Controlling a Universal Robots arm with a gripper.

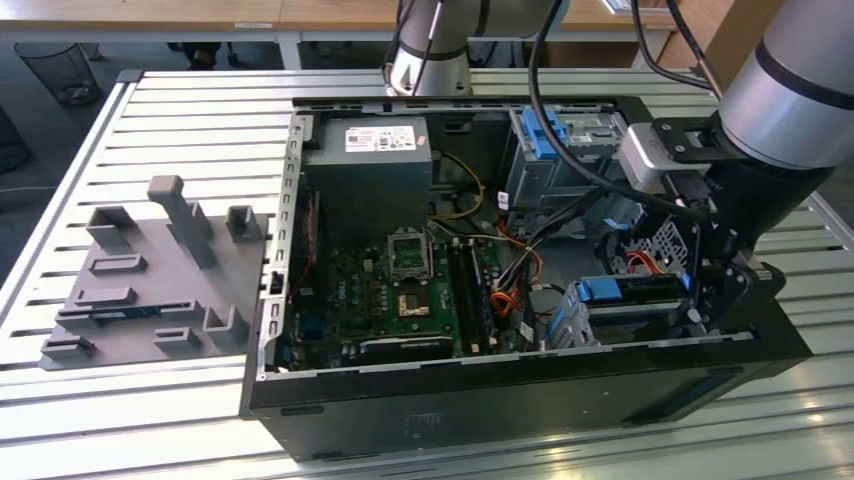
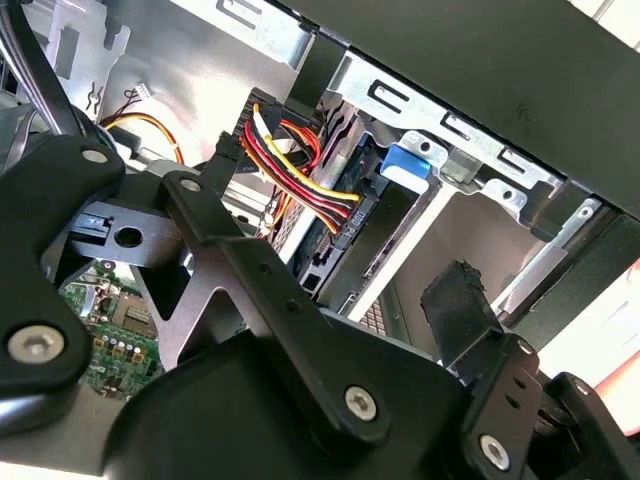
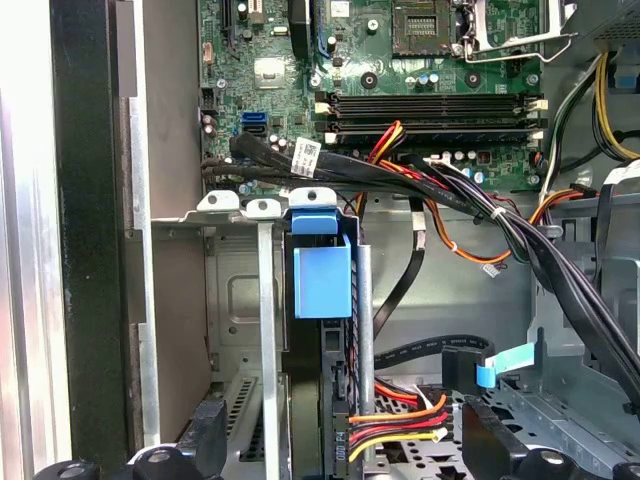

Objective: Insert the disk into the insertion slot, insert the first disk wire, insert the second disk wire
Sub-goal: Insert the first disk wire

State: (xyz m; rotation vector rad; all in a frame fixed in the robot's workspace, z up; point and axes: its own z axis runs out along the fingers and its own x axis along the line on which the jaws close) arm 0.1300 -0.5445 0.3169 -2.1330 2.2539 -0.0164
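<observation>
End effector (image 3: 345, 452) spread wide, astride the seated disk (image 3: 322, 272). The loose data wire (image 3: 425, 350) looks floppy, so its rigid plug (image 3: 462, 366) seems the best hold.

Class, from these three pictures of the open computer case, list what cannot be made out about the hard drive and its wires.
1. Silver hard drive in its blue plastic carrier: edge-on in the first wrist view, label face hidden by the perforated metal cage.
2. Red, yellow and black wire bundle: its plug runs off that picture's edge.
3. Exterior view: the black gripper covers the drive's end beside it.
</observation>
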